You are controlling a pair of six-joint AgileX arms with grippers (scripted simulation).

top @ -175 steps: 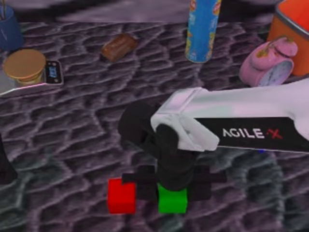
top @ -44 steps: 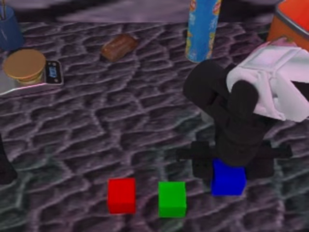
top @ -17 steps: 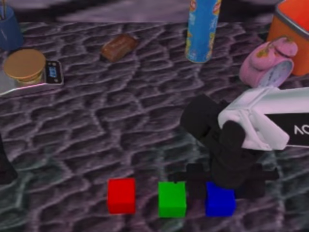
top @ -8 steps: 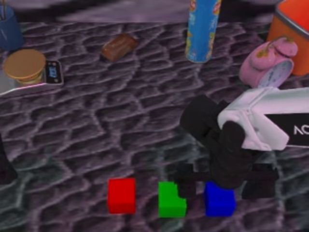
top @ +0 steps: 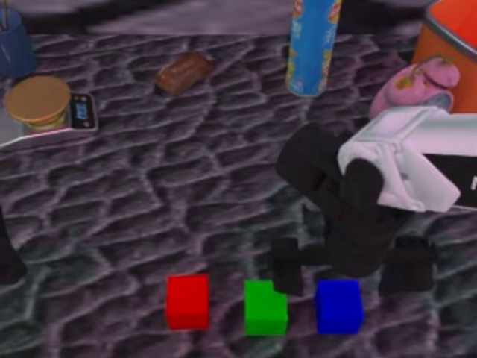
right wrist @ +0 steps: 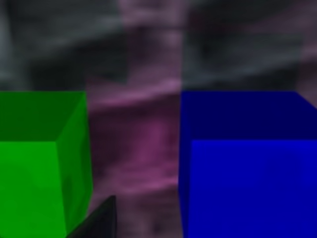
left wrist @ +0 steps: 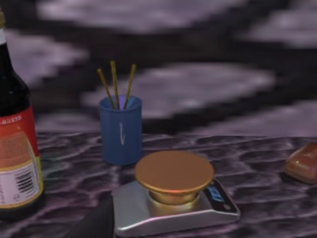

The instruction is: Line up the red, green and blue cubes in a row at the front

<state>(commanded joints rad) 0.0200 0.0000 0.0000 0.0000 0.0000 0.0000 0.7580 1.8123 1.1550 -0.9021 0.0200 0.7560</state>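
Note:
Three cubes stand in a row near the table's front edge: the red cube [top: 187, 301] on the left, the green cube [top: 266, 307] in the middle, the blue cube [top: 338, 306] on the right. My right gripper [top: 346, 270] hovers open just behind the blue cube, holding nothing and spread wider than the cube. The right wrist view shows the green cube [right wrist: 39, 163] and the blue cube [right wrist: 247, 168] side by side with a gap between them, and one dark fingertip [right wrist: 99, 220] beside the green one. My left arm [top: 4, 257] is parked at the table's left edge.
At the back stand a blue tube can [top: 313, 45], a pink alarm clock [top: 417, 86] and an orange container [top: 451, 45]. A brown bar [top: 183, 71], a scale with a gold dish [top: 45, 104] and a blue cup [top: 13, 45] sit back left. A bottle [left wrist: 15, 148] shows in the left wrist view.
My right gripper set the blue cube down to the right of the green one, opened, let go and drew back a little. The cubes now rest still.

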